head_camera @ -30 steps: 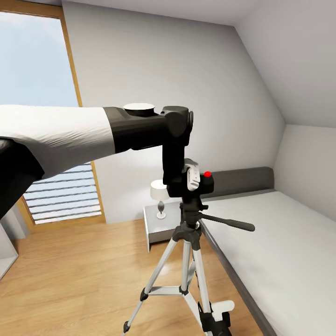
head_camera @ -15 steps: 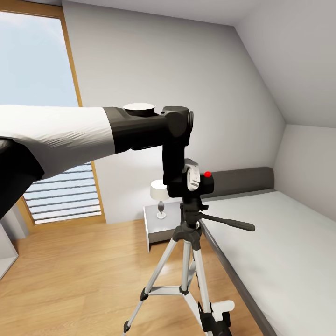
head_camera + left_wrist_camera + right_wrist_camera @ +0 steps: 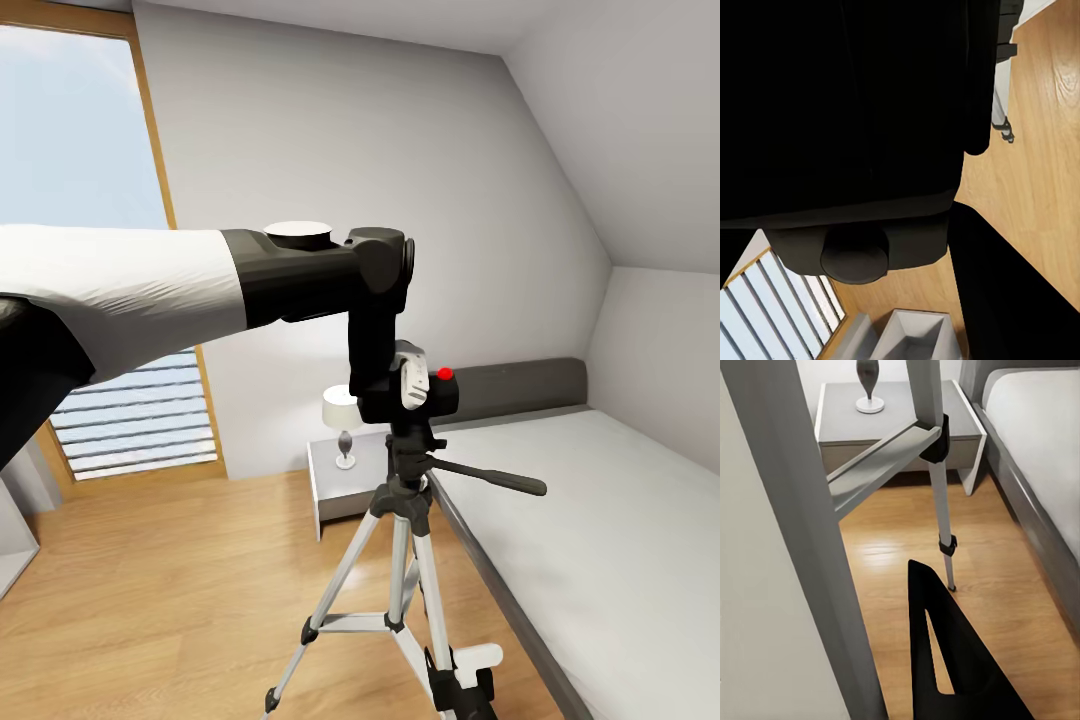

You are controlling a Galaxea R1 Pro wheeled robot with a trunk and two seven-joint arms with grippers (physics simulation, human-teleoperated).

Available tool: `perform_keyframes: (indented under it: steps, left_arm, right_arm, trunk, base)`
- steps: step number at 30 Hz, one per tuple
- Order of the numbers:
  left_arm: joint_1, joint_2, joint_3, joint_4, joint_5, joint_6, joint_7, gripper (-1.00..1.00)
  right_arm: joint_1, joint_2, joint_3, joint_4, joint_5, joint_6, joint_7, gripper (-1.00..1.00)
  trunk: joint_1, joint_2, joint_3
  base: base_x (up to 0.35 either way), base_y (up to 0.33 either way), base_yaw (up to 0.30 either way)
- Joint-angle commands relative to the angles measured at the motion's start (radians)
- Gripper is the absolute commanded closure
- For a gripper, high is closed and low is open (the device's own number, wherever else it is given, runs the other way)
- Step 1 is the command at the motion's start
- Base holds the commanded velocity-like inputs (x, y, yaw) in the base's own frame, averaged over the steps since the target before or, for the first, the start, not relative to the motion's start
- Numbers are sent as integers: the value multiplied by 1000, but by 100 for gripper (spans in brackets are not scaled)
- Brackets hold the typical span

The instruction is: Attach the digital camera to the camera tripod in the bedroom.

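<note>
The digital camera (image 3: pixel 437 393), black with a red button (image 3: pixel 444 374) on top, sits right on the black head of the camera tripod (image 3: pixel 404 505). My left gripper (image 3: pixel 410 386) reaches down from the bent wrist and is shut on the camera; a white finger lies against the camera's side. The camera's dark body (image 3: pixel 855 112) takes up most of the left wrist view, with a tripod leg (image 3: pixel 1001 90) beyond it. The pan handle (image 3: pixel 495 478) points toward the bed. My right gripper (image 3: pixel 462 686) hangs low by the tripod's legs (image 3: pixel 937 472), its fingers (image 3: pixel 945 675) apart with a leg between them.
The grey bed with white mattress (image 3: pixel 600 540) runs along the right, close to the tripod. A nightstand (image 3: pixel 345 485) with a small lamp (image 3: pixel 343 415) stands at the back wall. The tall window (image 3: pixel 80 250) is on the left above open wood floor (image 3: pixel 150 600).
</note>
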Motion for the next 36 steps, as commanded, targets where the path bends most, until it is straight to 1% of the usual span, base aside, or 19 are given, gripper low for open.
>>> perform_keyframes:
  steps: [1,16,17,30,36]
  left_arm:
    - [-1,0,-3,0,3,5,-1,100]
    - [-1,0,-10,0,3,5,-1,100]
    - [-1,0,-10,0,3,5,-1,-100]
    - [-1,0,-10,0,3,5,-1,-100]
    - [-1,8,-2,3,3,4,-1,-100]
  right_arm:
    - [0,0,-1,21,-11,7,-6,100]
    - [0,0,-1,21,-11,7,-7,100]
    - [0,0,-1,21,-11,7,-7,100]
    - [0,0,-1,21,-11,7,-8,100]
    - [0,0,-1,21,-11,7,-8,100]
  trunk:
    - [1,0,-1]
    - [1,0,-1]
    - [1,0,-1]
    - [1,0,-1]
    - [1,0,-1]
  base:
    - [0,0,0]
    - [0,0,0]
    - [0,0,0]
    - [0,0,0]
    - [0,0,0]
